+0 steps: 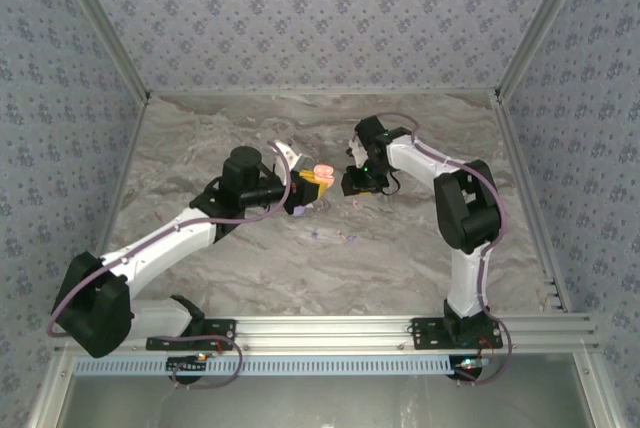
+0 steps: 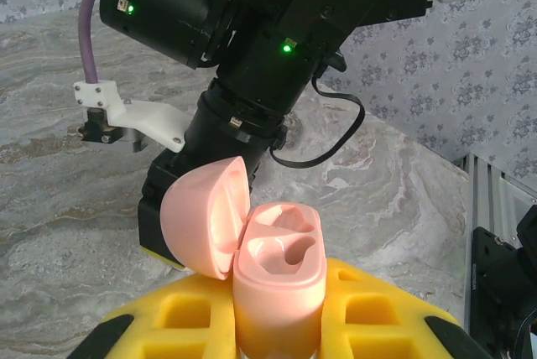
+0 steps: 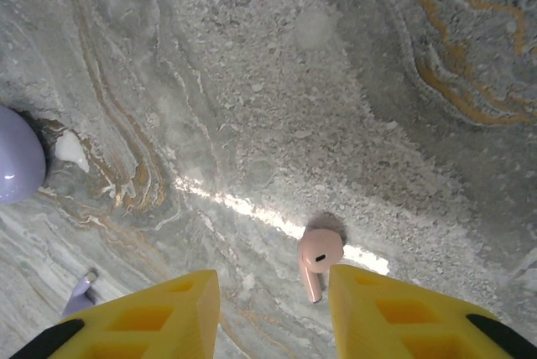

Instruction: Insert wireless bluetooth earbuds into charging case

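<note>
My left gripper (image 2: 277, 296) is shut on the salmon-pink charging case (image 2: 277, 267), which stands upright between the yellow fingers (image 2: 382, 313). Its lid (image 2: 205, 216) hangs open to the left and both sockets are empty. In the top view the case (image 1: 321, 174) sits at the left gripper (image 1: 305, 190), facing the right gripper (image 1: 357, 186). My right gripper (image 3: 270, 288) is open just above the table. A pinkish earbud (image 3: 317, 257) lies on the marble between its fingers, close to the right one. A pale lilac earbud (image 3: 81, 295) lies at the lower left.
A rounded purple object (image 3: 15, 166) lies at the left edge of the right wrist view. Tiny lilac bits (image 1: 351, 239) lie on the marble table (image 1: 420, 138) in front of the grippers. The right arm's wrist (image 2: 252, 57) looms just behind the case.
</note>
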Controlling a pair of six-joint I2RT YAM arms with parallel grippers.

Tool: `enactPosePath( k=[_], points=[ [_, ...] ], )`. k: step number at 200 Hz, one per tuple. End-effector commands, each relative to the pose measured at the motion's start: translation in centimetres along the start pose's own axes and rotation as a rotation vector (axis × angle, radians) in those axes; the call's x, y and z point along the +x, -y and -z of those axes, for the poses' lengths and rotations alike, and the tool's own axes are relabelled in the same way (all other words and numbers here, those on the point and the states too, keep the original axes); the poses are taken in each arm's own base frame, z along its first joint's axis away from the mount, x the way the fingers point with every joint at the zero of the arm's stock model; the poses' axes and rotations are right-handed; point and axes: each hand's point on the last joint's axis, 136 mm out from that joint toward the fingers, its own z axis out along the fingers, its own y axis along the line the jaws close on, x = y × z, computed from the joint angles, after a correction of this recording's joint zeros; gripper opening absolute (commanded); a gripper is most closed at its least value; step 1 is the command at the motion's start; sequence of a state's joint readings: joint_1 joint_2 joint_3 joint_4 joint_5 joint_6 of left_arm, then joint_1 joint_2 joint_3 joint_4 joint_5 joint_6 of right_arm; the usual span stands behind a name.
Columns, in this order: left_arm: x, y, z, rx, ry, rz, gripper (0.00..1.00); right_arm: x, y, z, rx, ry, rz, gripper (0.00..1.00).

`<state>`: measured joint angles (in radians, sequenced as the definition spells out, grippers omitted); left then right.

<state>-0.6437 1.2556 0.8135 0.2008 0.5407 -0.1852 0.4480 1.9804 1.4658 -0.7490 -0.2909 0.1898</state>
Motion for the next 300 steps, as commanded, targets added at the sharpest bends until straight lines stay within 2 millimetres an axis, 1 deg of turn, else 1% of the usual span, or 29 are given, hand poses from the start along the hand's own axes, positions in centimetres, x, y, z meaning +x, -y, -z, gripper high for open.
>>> enactPosePath(
  k=[1, 47, 67, 116, 191, 235, 300],
  points=[
    [-0.8, 0.9, 0.5, 0.011, 0.024, -0.022, 0.14, 0.8, 0.7, -0.6, 0.066, -0.06, 0.006, 0.42],
    [-0.8, 0.9, 0.6, 0.012, 0.02, -0.024, 0.14, 0.8, 0.7, -1.1, 0.092, -0.081, 0.018, 0.43],
    [-0.7, 0.8, 0.6, 0.009, 0.018, -0.025, 0.14, 0.9, 0.8, -1.5, 0.098, -0.097, 0.023, 0.41],
    [-0.6, 0.8, 0.5, 0.012, 0.013, -0.021, 0.14, 1.0, 0.7, -2.0, 0.103, -0.109, 0.027, 0.4],
    [-0.6, 0.7, 0.3, 0.011, 0.01, -0.02, 0.14, 1.1, 1.0, -2.7, 0.126, -0.125, 0.028, 0.41],
    [-0.5, 0.7, 0.3, 0.012, 0.008, -0.018, 0.14, 1.1, 1.2, -3.0, 0.132, -0.133, 0.022, 0.39],
    [-0.4, 0.8, 0.4, 0.012, 0.004, -0.016, 0.14, 1.4, 1.6, -3.9, 0.145, -0.155, 0.013, 0.38]
  ],
)
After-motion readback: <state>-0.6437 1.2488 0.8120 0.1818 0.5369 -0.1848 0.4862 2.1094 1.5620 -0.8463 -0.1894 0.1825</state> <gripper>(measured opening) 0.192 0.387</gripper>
